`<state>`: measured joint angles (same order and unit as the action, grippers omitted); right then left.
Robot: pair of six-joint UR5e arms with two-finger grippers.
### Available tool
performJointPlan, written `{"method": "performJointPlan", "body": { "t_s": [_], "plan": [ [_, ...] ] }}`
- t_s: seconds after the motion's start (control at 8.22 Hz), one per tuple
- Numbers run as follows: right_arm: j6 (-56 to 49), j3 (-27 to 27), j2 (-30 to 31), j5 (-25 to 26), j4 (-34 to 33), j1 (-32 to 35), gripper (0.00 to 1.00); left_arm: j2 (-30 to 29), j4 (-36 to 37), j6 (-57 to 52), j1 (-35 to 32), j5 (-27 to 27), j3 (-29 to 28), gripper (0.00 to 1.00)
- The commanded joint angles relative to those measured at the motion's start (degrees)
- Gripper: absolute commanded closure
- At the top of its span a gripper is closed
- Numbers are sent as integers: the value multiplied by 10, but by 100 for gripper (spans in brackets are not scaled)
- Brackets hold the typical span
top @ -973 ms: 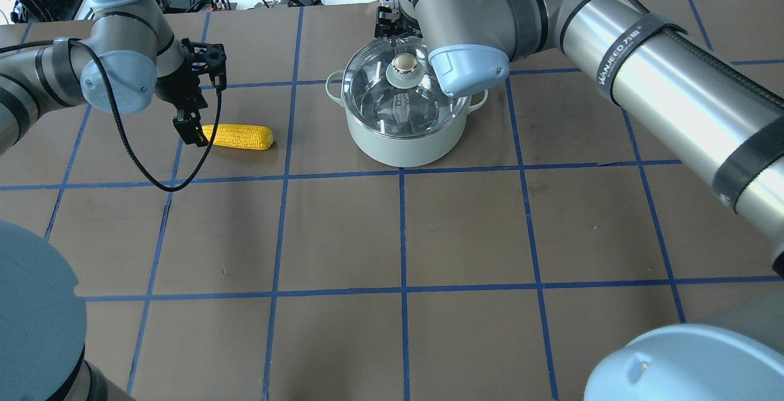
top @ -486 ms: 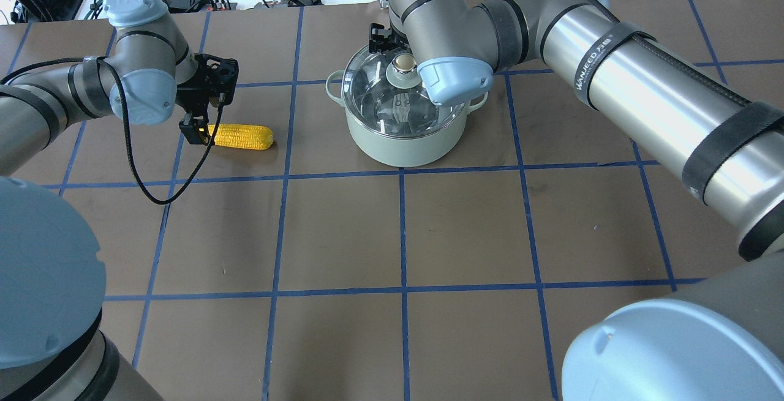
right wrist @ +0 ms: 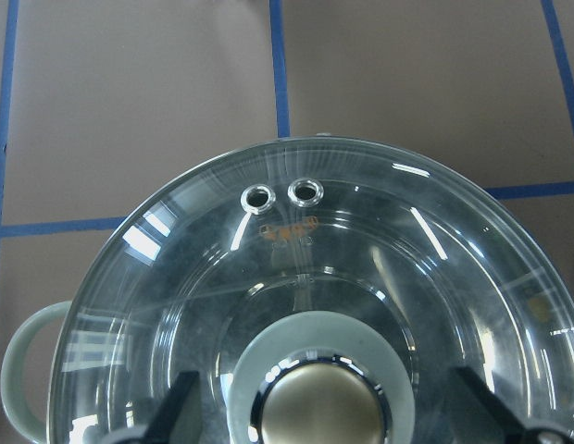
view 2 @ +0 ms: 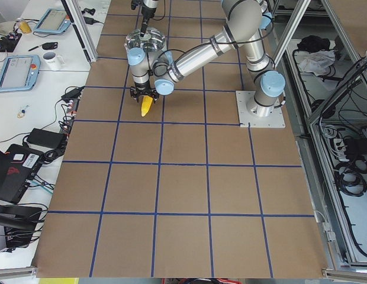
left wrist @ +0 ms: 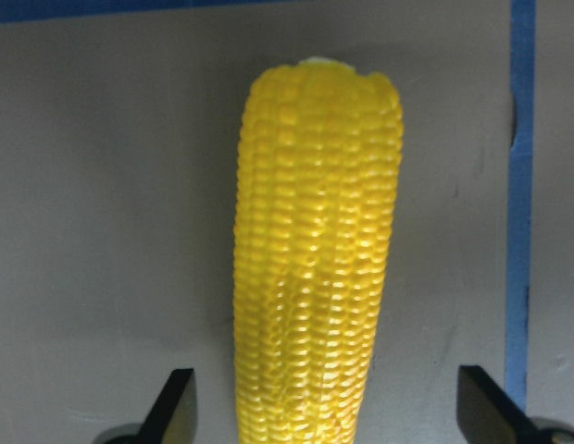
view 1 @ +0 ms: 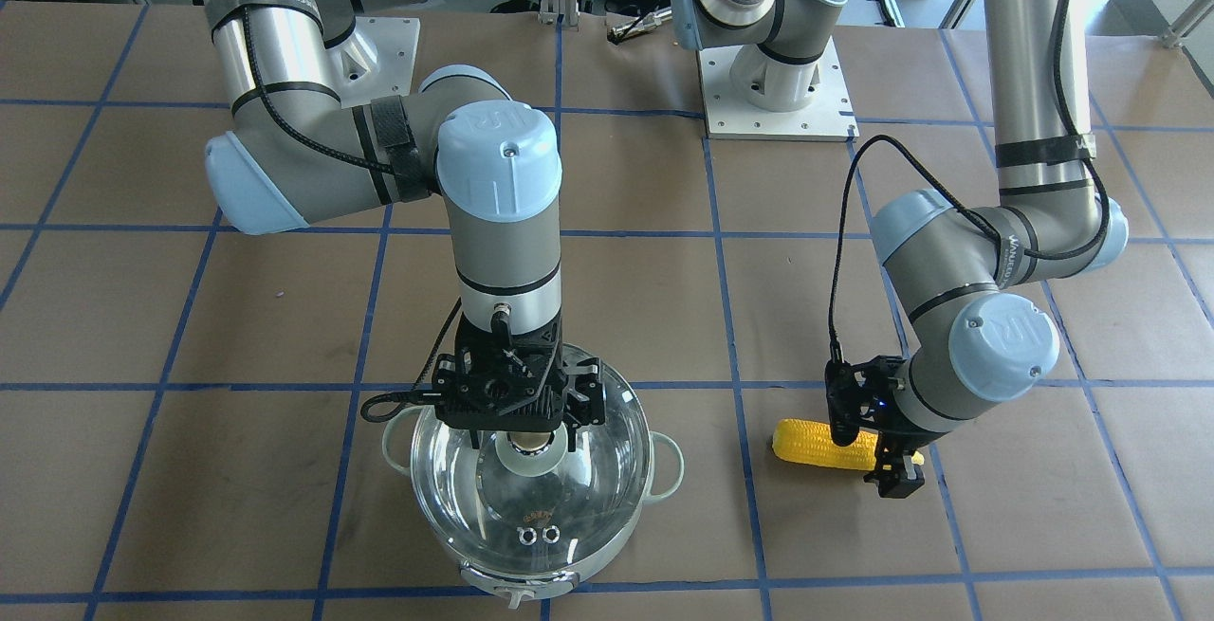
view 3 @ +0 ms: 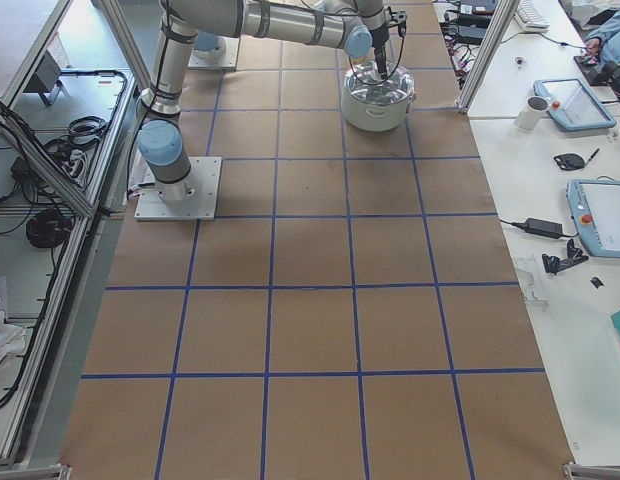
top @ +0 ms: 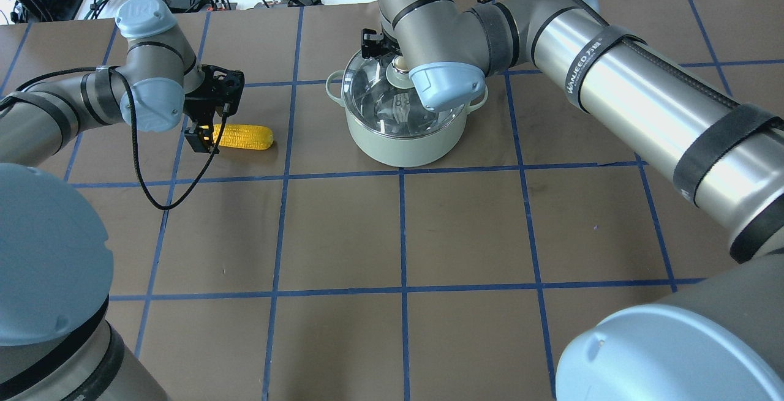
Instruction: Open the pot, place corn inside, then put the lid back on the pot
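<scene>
The right gripper (right wrist: 329, 396) stands spread, the lid's (right wrist: 407, 240) knob (right wrist: 322, 418) between its jaws. The glass is probably heavy, slick and fragile, so pinch that knob squarely. The left gripper (left wrist: 326, 393), also spread, straddles the corn (left wrist: 315, 231), which looks light, ridged and easy to grip.

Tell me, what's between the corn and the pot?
Only bare table with one blue tape line separates the corn and pot, in the overhead view.

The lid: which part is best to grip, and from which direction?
Grip the cream ball knob, coming straight down from above. The lid is a wide, smooth glass dome seated flat on the pot, so only the upright centre knob fits between two fingers. The right end effector hangs open over it, straddling it.
</scene>
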<state>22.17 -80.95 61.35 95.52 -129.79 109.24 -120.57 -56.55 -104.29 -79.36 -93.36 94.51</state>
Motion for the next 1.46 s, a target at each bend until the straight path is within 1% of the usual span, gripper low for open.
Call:
{"method": "performJointPlan", "body": {
  "t_s": [0.0,0.12,0.24,0.36,0.49,0.61,0.73,0.85,0.97,1.09,1.22,1.34],
  "plan": [
    [-2,0,-2,1,0,2,44,-6,-6,-2,0,1,1,0],
    [-2,0,-2,1,-1,2,49,-7,-6,0,0,1,1,0],
    [-2,0,-2,1,-1,2,56,-12,-2,1,0,19,1,0],
    [-4,0,-3,3,-1,2,58,-21,1,0,0,48,1,8],
    [-6,1,-1,5,0,2,60,-26,1,-4,0,47,0,55],
    [-5,9,1,5,1,2,61,-24,1,0,0,42,0,100],
    [-9,29,2,5,7,1,61,-23,1,3,0,27,0,100],
    [-11,32,10,5,12,1,61,-14,0,20,0,-4,-1,100],
    [-19,32,28,1,23,-3,61,-9,1,23,-1,-14,-3,100],
    [-24,31,58,-2,63,-11,61,0,2,20,-2,-10,-6,100],
    [-37,26,82,-9,91,-28,61,32,0,29,-4,-14,-6,100],
    [-82,20,111,-12,131,-57,61,65,-4,41,-7,-16,-7,100]
  ]
}}
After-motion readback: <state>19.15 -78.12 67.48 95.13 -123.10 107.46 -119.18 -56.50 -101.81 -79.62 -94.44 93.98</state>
